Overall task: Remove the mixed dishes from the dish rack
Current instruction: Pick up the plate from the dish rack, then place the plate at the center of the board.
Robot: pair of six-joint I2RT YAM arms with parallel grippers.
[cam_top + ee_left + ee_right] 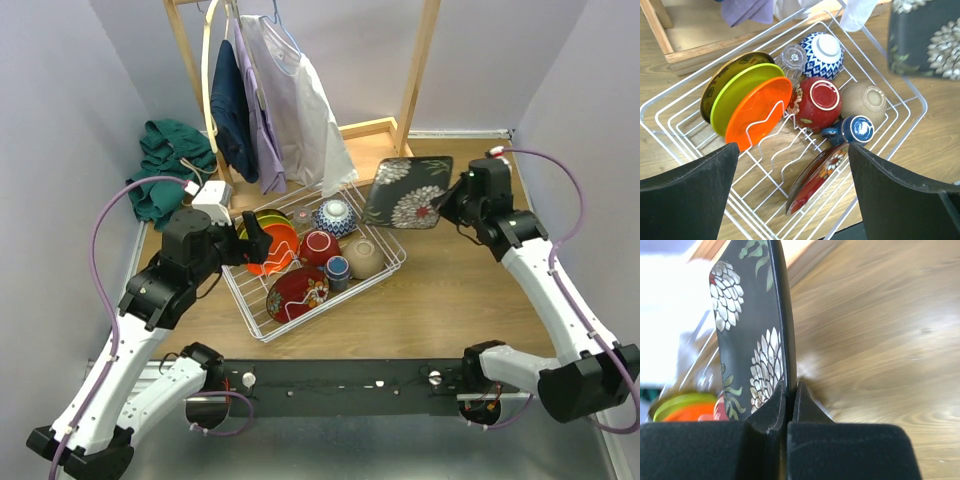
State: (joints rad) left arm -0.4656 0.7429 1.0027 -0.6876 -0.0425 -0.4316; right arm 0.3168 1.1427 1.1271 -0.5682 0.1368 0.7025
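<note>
**Top view:** the right gripper [447,205] holds the black square plate [408,192] tilted over the table [450,290], just outside the far right corner of the dish rack [258,310]. The left gripper [258,243] hovers over the rack's left side.

**Right wrist view only:** both fingers are pinched on the plate's rim, and the plate's patterned face is seen at a steep angle.

**Left wrist view only:** the left fingers [690,195] are spread wide and hold nothing. Below them, all inside the rack, are:
- the orange plate [760,110]
- the yellow plate [737,92]
- the red bowl [822,97]
- the tan bowl [865,100]
- the blue-white bowl [822,52]
- the blue cup [857,129]
- the clear glass [792,57]
- the red patterned plate [817,177]
</note>
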